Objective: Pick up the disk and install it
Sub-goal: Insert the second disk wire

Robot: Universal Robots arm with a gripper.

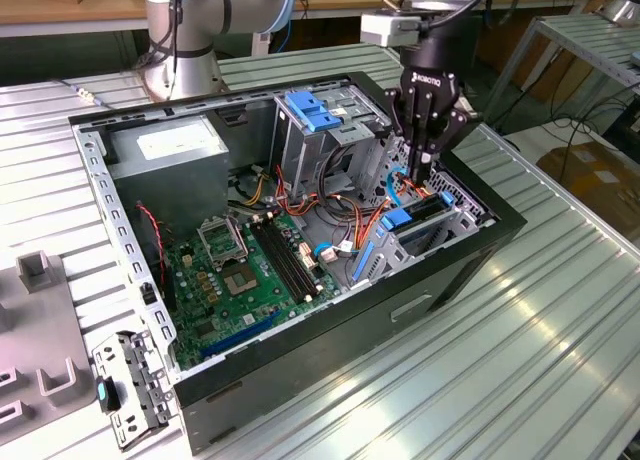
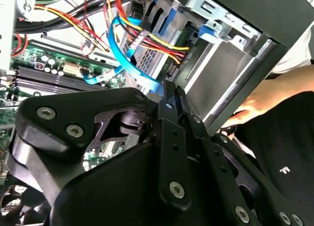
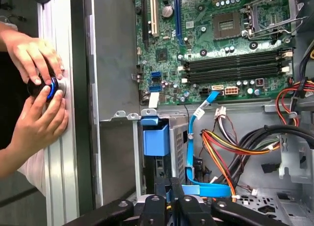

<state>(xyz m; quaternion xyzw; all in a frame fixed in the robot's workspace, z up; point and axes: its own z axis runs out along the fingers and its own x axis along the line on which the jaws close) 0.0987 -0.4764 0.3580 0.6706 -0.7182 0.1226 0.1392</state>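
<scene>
Inside the open computer case [image 1: 300, 230], at the end nearest the exterior view's right, the gripper [image 1: 425, 165] hangs at a tilt over the drive bay [image 1: 430, 225]. Its black fingers [image 3: 169, 196] look drawn close together in both wrist views, with a flat blue cable [image 3: 189, 152] bending just beside them; whether they pinch anything I cannot tell. The disk [image 3: 156, 140] appears already seated in that bay, its blue plastic bracket showing at the top of the slot (the metal body is mostly hidden by the bay walls). Red, yellow and orange wires [image 3: 221, 147] run beside the bay toward the green motherboard [image 1: 250, 270], which covers part of the case floor. A tall cage with a blue handle [image 1: 320, 115] stands along the far wall, next to a grey box with a white sticker [image 1: 165, 145]. Outside the case, in the first wrist view, a person's two hands [image 3: 37, 88] rest on a round blue-ringed knob [image 3: 51, 87] on the ribbed metal bench [image 1: 540, 330].
</scene>
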